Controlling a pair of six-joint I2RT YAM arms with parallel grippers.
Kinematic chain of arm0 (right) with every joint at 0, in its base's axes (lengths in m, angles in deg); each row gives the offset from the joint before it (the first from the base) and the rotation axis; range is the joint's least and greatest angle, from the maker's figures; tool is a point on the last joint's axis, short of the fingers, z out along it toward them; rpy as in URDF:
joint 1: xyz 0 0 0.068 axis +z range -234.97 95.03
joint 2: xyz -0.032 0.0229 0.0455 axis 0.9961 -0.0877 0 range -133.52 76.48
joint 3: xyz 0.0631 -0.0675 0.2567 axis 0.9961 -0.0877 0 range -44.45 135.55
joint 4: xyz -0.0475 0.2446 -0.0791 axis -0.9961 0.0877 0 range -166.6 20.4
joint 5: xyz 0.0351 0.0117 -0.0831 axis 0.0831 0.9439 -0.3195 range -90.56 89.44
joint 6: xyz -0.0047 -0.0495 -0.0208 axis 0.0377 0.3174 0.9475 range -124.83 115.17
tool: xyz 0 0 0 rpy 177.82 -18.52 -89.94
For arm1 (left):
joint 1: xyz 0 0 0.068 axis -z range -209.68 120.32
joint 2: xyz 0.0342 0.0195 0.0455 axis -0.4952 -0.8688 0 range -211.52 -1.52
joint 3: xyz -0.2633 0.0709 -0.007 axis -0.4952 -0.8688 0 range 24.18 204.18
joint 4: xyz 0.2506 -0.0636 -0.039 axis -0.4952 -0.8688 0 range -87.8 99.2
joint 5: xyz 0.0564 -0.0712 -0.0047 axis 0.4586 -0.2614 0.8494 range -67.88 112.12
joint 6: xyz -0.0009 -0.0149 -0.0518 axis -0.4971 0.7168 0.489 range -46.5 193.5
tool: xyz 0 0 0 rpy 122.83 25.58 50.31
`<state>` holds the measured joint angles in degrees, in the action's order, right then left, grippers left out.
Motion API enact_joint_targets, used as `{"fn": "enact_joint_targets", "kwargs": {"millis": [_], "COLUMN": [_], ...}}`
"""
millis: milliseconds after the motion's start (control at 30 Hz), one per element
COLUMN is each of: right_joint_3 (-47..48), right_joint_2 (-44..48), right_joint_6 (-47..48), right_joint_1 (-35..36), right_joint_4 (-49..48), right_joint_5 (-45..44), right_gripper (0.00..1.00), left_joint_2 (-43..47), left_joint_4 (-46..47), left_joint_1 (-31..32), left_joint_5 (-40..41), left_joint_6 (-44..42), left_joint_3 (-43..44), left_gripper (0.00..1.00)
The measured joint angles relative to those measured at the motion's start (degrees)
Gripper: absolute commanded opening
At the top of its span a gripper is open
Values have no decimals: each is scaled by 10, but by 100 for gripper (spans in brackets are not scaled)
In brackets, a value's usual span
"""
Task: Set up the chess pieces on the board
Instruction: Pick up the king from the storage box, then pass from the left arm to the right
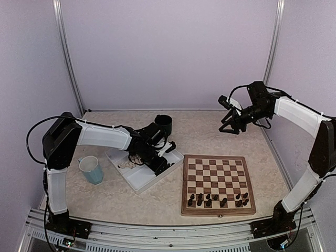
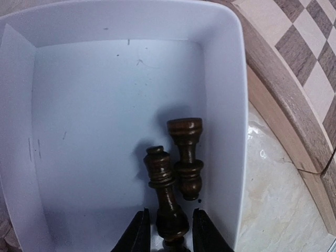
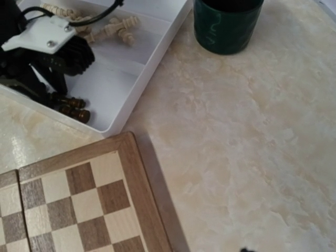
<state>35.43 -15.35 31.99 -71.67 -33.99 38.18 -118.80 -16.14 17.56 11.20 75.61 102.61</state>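
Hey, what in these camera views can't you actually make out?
- Left wrist view: whether the left end effector is pinching the dark piece; the bottom edge cuts off the contact.
- Right end effector: almost out of its wrist view, though from above it looks part open.
- Top view: the chess pieces on the board are too small to identify.

Tray (image 3: 152, 58): white, three compartments, upper left; its near corner sits just beside the board's corner.
Middle compartment: pale chessmen (image 3: 113, 29) lying loose.
Near compartment: two dark chessmen (image 3: 73, 107) on their sides.
Left gripper (image 3: 50, 88): black, white housing, fingers down by the dark chessmen; grip unclear.
Cup (image 3: 228, 29): dark green, top edge.
Board (image 3: 79, 205): one corner, lower left.
Table (image 3: 252, 147): marbled beige.
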Motion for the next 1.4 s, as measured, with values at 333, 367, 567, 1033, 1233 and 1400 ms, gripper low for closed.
{"fn": "enact_joint_targets", "kwargs": {"millis": [333, 367, 567, 1033, 1233, 1400], "right_joint_3": [2, 3, 22, 114, 153, 169], "right_joint_2": [-11, -14, -27, -125, -202, -238], "right_joint_6": [0, 0, 0, -131, -227, -276], "right_joint_1": [0, 0, 4, 61, 124, 164], "right_joint_4": [1, 1, 7, -29, -52, -69], "right_joint_5": [5, 7, 14, 115, 208, 250], "right_gripper": [57, 56, 55, 60, 62, 60], "left_joint_2": [0, 1, 16, 164, 214, 223], "left_joint_4": [-10, -10, -8, 132, 210, 240], "left_joint_1": [-14, -19, -40, -49, -16, 12], "left_joint_5": [18, 17, 8, -47, -42, -36], "left_joint_6": [4, 4, 4, 8, 3, -4], "left_joint_3": [3, 3, -11, -117, -134, -124], "left_gripper": [14, 14, 12, 12, 12, 12]}}
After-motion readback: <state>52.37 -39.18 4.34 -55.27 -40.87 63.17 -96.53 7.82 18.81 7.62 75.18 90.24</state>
